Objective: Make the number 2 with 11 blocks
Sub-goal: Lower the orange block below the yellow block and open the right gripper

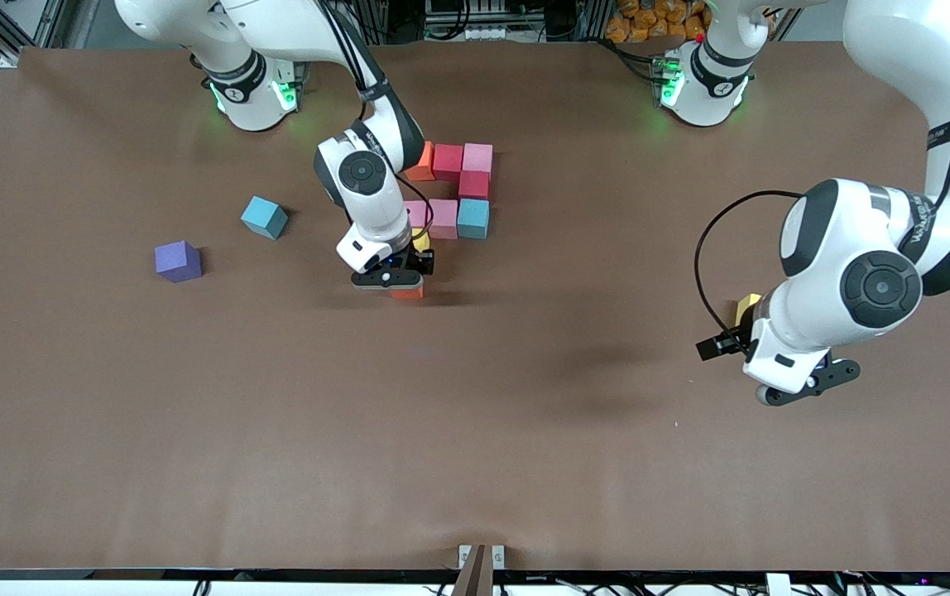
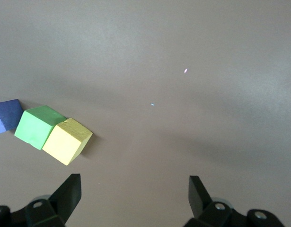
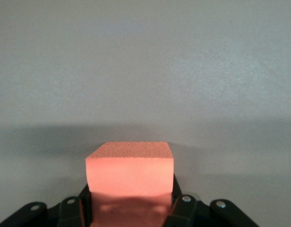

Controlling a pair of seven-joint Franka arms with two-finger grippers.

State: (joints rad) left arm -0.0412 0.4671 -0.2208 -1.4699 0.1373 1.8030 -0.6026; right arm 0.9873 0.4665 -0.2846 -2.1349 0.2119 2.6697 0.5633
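The number 2 (image 1: 452, 192) is only partly built near the middle of the tabletop (image 1: 525, 430), toward the robots' bases. An orange cube (image 1: 422, 162), a red cube (image 1: 447, 161) and a pink cube (image 1: 477, 157) are set touching in a top row. A second red cube (image 1: 473, 184) sits under the pink one, and below that a middle row is formed by a teal cube (image 1: 472, 218) and pink cubes (image 1: 442, 218). A yellow cube (image 1: 421, 240) is partly hidden by the right arm, just nearer the camera than that row.

The right gripper (image 1: 405, 285) is low over the tabletop at the figure's bottom corner, its fingers closed on another orange cube (image 3: 130, 170). The bottom row is judged still to be laid.

A light blue cube (image 1: 264, 217) and a purple cube (image 1: 178, 261) lie loose toward the right arm's end. The left gripper (image 2: 135, 194) waits, fingers spread wide and holding nothing, over its own end of the tabletop, near a second yellow cube (image 2: 67, 140) that touches a green cube (image 2: 38, 126).

The figure's long axis runs from the bases toward the camera, top row nearest the bases.
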